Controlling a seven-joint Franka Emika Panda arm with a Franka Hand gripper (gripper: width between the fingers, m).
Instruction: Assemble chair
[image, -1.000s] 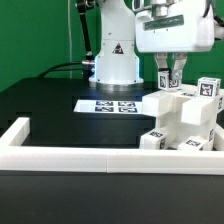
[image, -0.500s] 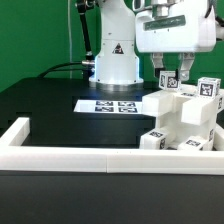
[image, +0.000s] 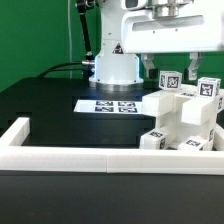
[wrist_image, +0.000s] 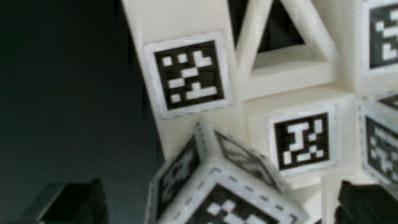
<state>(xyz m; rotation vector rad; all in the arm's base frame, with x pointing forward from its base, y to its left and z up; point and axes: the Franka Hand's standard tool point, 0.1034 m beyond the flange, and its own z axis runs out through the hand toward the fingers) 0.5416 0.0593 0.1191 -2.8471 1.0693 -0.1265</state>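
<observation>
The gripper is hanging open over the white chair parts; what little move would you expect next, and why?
Probably a further turn in place, then closing on the block again. The gripper stands open, its fingers on either side of a tagged block atop the chair, not clamping it. The block looks seated on the stack, so turning the open hand around it to grip it again seems the sensible step.

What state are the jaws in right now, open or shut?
Open. In the exterior view the gripper has its fingers spread either side of a tagged block atop the white plastic chair, with gaps showing.
</observation>
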